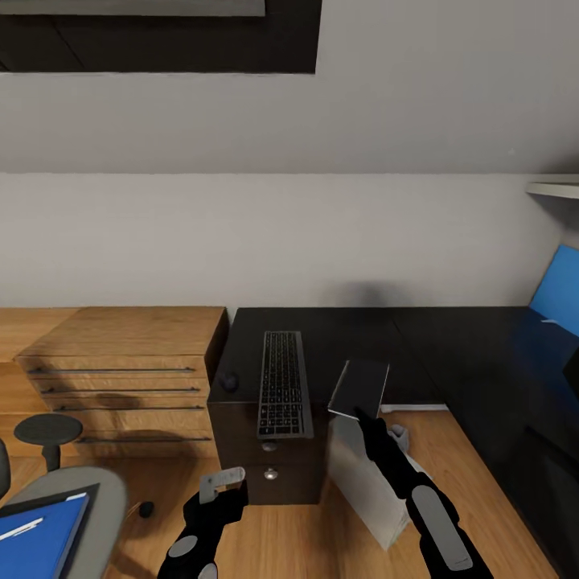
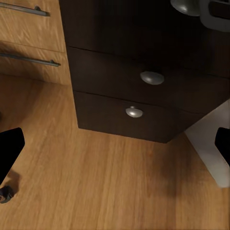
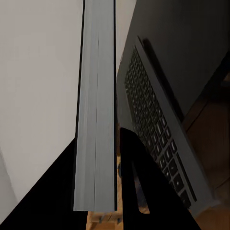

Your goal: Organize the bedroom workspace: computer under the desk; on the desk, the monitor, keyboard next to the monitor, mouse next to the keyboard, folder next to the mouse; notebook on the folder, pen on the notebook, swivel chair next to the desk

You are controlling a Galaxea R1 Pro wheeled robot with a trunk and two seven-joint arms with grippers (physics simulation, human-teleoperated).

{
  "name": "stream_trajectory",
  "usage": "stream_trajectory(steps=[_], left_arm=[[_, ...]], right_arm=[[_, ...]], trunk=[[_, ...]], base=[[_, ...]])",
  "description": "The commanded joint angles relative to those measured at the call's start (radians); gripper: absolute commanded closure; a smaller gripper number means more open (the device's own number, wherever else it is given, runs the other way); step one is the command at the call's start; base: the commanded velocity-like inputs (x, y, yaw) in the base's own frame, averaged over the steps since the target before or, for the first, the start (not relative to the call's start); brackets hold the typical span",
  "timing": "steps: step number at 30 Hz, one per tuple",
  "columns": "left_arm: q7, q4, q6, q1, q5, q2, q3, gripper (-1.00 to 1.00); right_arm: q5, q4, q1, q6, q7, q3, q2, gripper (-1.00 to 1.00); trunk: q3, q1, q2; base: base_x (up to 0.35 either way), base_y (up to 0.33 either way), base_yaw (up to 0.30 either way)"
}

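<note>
Grey notebook [image 1: 359, 388] pinched upright in the right gripper [image 1: 363, 418] — just right of the keyboard [image 1: 284, 384], long axes parallel; the left gripper [image 1: 219, 484] hangs spread, lower by the drawers [image 2: 143, 96].

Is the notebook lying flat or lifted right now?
Lifted: the right gripper holds the notebook tilted above the desk, beside the keyboard.

Black desk [image 1: 450, 346], silver-grey dark-keyed keyboard [image 1: 283, 384], bright blue folder [image 1: 40, 537], light-wood cabinet [image 1: 129, 354], grey walls.
</note>
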Motion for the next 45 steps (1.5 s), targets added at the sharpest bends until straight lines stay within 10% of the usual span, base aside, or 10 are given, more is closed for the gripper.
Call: stream_trajectory(steps=[1, 45], left_arm=[[0.008, -0.002, 0.003, -0.001, 0.007, 0.0, -0.002, -1.0], [0.008, -0.002, 0.004, -0.001, 0.007, 0.0, -0.001, -1.0]], right_arm=[[-0.009, 0.0, -0.001, 0.01, 0.002, -0.004, 0.001, 1.0], [-0.01, 0.007, -0.001, 0.002, 0.0, -0.022, 0.001, 1.0]], trunk=[[-0.004, 0.004, -0.008], [-0.142, 0.173, -0.316]], base=[[0.0, 0.0, 0.0], [0.0, 0.0, 0.0]])
